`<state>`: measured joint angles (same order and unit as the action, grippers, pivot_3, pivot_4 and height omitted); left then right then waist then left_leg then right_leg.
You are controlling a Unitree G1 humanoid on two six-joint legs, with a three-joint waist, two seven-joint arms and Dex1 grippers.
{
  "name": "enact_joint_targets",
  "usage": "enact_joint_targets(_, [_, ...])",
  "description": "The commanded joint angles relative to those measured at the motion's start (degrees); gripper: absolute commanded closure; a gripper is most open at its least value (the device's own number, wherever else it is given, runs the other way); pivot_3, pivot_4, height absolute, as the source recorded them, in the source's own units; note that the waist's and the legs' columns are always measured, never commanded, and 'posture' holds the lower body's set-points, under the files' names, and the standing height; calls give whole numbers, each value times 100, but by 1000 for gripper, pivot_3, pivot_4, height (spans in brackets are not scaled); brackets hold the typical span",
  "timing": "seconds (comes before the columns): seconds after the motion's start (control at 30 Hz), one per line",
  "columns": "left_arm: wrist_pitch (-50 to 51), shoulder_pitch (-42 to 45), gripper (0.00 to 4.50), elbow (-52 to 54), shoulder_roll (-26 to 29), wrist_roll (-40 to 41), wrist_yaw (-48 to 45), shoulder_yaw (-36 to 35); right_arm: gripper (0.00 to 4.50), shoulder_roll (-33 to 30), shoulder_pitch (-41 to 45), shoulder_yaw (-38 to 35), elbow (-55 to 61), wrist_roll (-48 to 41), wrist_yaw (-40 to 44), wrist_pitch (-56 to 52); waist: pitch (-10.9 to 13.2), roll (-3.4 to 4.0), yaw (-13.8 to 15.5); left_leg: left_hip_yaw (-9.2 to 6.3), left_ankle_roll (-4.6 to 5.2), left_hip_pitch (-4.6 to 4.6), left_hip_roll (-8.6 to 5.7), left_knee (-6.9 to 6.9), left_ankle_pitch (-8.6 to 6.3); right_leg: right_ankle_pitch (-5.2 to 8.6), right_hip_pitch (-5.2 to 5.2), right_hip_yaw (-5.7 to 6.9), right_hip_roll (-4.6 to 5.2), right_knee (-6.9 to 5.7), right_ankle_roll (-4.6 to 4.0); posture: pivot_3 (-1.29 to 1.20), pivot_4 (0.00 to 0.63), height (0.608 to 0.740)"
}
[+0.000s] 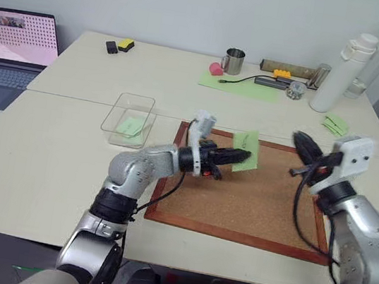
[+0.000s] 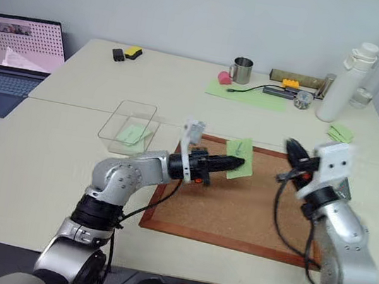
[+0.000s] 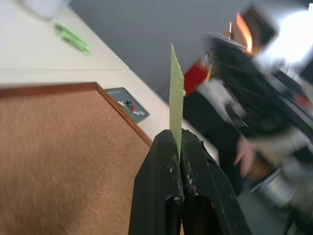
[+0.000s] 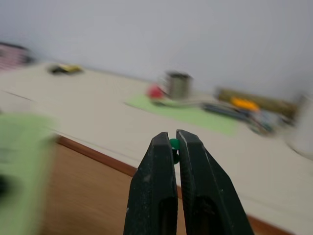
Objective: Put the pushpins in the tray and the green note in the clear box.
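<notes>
**Note and pin in hand, over the cork board**

Your left hand (image 1: pixel 243 156) is clamped on the green note (image 1: pixel 247 150), held edge-up above the cork board (image 1: pixel 251 205), presumably for carrying to the clear box (image 1: pixel 130 120) just beside the board, where another green slip already lies. Your right hand (image 4: pixel 173 143) pinches a green pushpin (image 4: pixel 174 144), likely bound for the tray (image 3: pixel 128 104) just off the board's corner on the counter (image 1: pixel 44 156), already holding pins.
</notes>
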<state>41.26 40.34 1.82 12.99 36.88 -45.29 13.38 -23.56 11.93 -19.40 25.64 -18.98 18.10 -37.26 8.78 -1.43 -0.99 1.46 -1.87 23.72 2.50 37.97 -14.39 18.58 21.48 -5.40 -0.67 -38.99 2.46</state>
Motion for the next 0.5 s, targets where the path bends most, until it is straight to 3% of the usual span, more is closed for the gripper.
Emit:
enact_joint_targets(0.03, [-1767, 157, 4482, 79, 205, -1394, -760, 1000, 4500, -261, 399, -589, -890, -277, -86, -336, -3, 13, -10, 6, 2, -3, 0, -3, -1, 0, 1, -8, -2, 1, 0, 0, 150, 740])
enact_joint_targets(0.33, [-2967, 203, 4482, -424, -37, -2396, -673, 1152, 4500, -837, 1100, -619, -3272, -211, 377, 60, 13, 38, -82, 22, 22, -3, -7, -6, -12, 0, 11, -28, -23, -1, -1, 0, 150, 740])
enact_joint_targets(0.5, [-2996, 63, 4500, -346, -26, -2579, -600, 1103, 3528, -933, 1461, -622, -4208, -231, 564, 402, 13, 39, -74, 25, 24, 4, 3, -2, -13, -1, 17, -25, -16, -2, 1, 0, 150, 740])
